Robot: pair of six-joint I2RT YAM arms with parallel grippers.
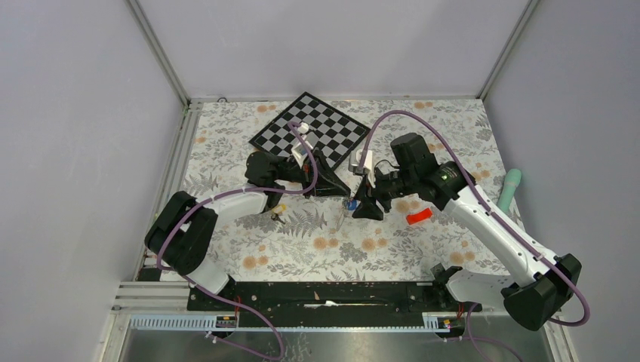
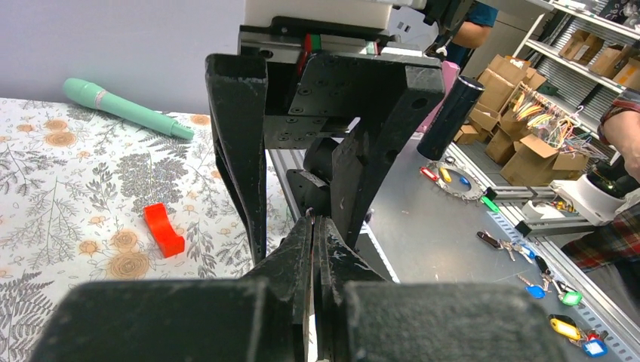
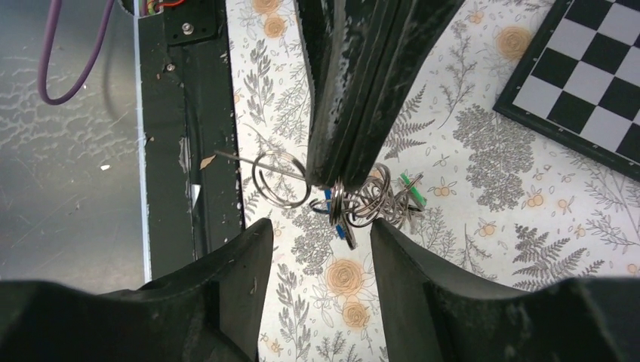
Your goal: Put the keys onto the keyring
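Observation:
In the right wrist view a bunch of grey wire loops, the keyring [image 3: 361,199], hangs well above the floral cloth with a blue-tagged key [image 3: 341,228] and a green-tagged key [image 3: 412,191] on it. My left gripper [image 3: 332,179] reaches in level from the side and is shut on the keyring's loops. One loop [image 3: 278,179] sticks out to the left. My right gripper [image 3: 318,230] stands open just in front of the bunch, touching nothing. From above, both grippers [image 1: 345,194] [image 1: 361,206] meet at mid table over the blue tag [image 1: 352,204]. A yellow-tagged key [image 1: 280,210] lies under the left arm.
A checkerboard [image 1: 318,130] lies at the back. A red block [image 1: 419,217] sits right of the grippers, and a mint-green cylinder [image 1: 511,188] lies at the right edge. The black base rail [image 1: 324,294] runs along the near edge.

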